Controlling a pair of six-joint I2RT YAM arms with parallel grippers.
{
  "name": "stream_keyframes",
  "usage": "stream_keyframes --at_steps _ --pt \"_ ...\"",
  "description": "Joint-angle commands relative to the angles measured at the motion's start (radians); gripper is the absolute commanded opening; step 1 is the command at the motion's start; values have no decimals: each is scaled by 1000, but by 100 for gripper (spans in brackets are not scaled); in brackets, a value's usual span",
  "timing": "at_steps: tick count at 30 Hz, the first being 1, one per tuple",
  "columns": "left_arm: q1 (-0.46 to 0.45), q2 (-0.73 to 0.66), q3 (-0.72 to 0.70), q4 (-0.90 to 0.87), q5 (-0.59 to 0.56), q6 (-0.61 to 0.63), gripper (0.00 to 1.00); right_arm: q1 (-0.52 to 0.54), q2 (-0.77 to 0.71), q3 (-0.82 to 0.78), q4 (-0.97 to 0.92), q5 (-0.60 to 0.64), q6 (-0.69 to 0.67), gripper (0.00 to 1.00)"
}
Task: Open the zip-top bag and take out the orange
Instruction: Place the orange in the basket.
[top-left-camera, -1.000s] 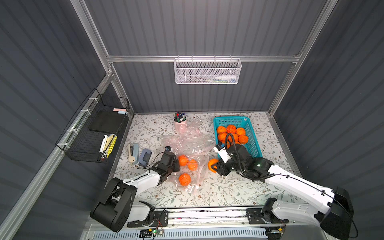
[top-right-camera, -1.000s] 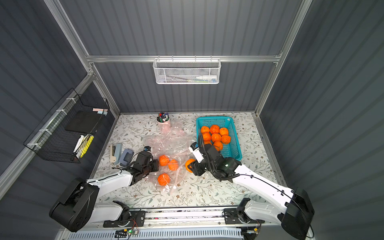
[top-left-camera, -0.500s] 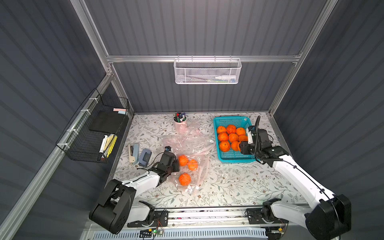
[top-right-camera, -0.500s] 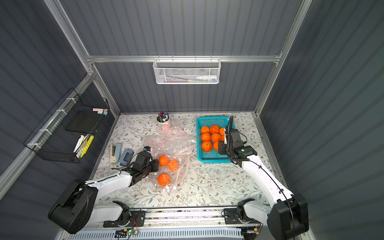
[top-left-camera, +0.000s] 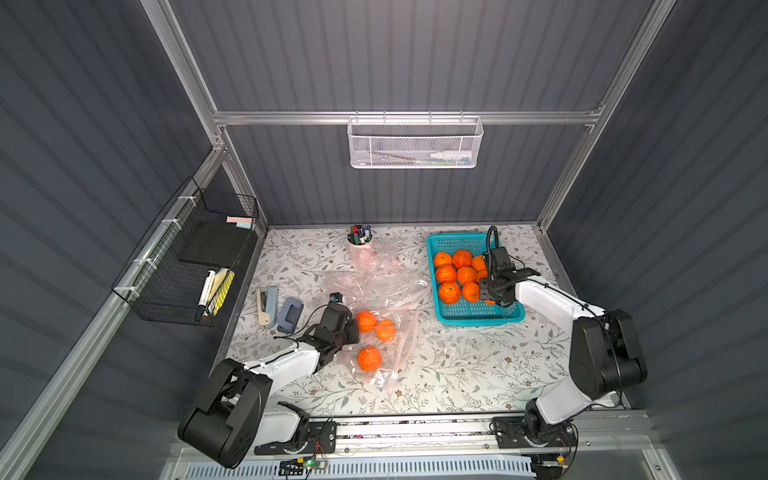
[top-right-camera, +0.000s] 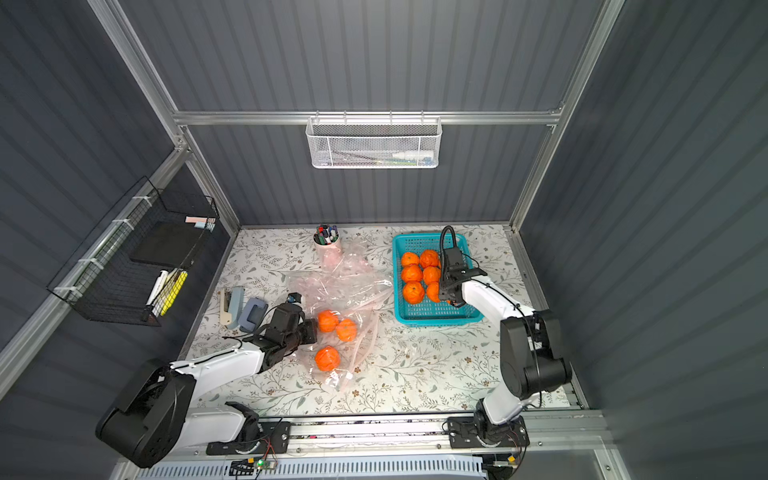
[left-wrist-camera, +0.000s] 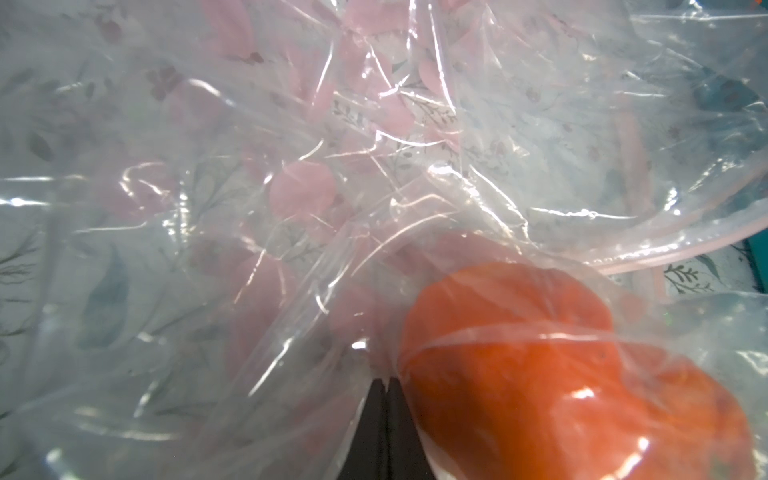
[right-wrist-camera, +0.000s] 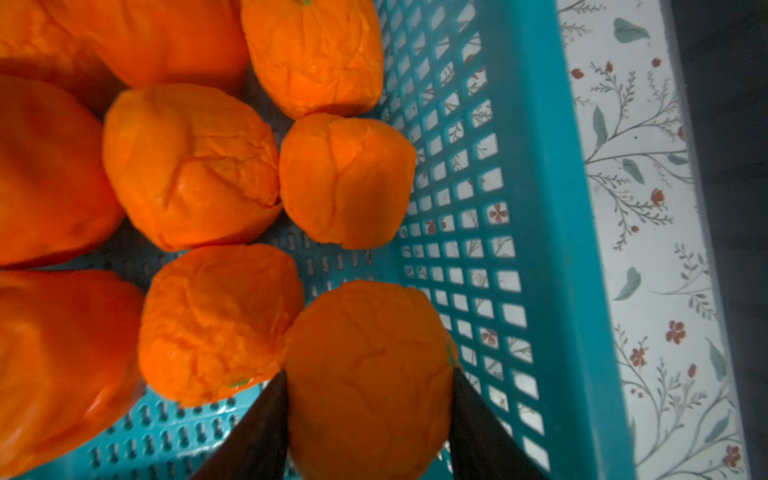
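Note:
The clear zip-top bag (top-left-camera: 386, 291) lies crumpled mid-table with three oranges (top-left-camera: 369, 358) in it. At the bag's left side my left gripper (top-left-camera: 351, 330) is shut on its plastic; in the left wrist view the fingertips (left-wrist-camera: 386, 384) pinch the film beside an orange (left-wrist-camera: 540, 374). My right gripper (top-left-camera: 490, 297) hangs over the teal basket (top-left-camera: 478, 318), shut on one orange (right-wrist-camera: 365, 332). Both fingers (right-wrist-camera: 266, 415) press that orange's sides, just above the basket floor. Several other oranges (top-left-camera: 446, 273) lie in the basket.
A pen cup (top-left-camera: 360, 241) stands at the back behind the bag. A stapler (top-left-camera: 266, 305) and a hole punch (top-left-camera: 290, 314) lie left of my left gripper. A black wire rack (top-left-camera: 187, 266) hangs on the left wall, a white mesh basket (top-left-camera: 415, 143) on the back wall.
My right arm has carried the orange from beside the bag over to the teal basket and lowered it among the others. The left gripper has stayed shut on the bag.

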Motion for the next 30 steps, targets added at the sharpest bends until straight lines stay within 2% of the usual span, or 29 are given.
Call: stream_keyframes --at_steps 1,5,10,15,19,21,22,23,26,27,30 --pt "0 -6 -6 1 14 18 7 -28 61 40 -17 22 29 47" --pt "0 -6 -4 0 13 18 7 -40 120 72 -14 -13 29 51" --pt "0 -10 -5 -3 12 16 7 -48 151 110 -32 -28 25 66" --pt "0 -11 -7 -2 11 15 8 -48 64 115 -72 -54 17 74" --pt "-1 -9 -6 -4 12 16 8 -42 -172 53 -49 -93 14 80" --pt "-1 -9 -6 -4 11 14 8 -42 -318 -23 42 -117 0 87" --pt "0 -9 -6 -4 11 14 7 -43 -407 -71 97 -119 -2 93" --pt "0 -9 -5 -5 9 14 8 -43 -492 -128 159 -86 20 99" --pt "0 -8 -4 -5 9 14 8 -51 -676 -297 322 58 150 99" --pt "0 -8 -4 -6 8 15 8 -55 -728 -344 361 62 179 99" --pt "0 -7 -3 -7 10 14 7 -57 -840 -500 593 -145 136 97"
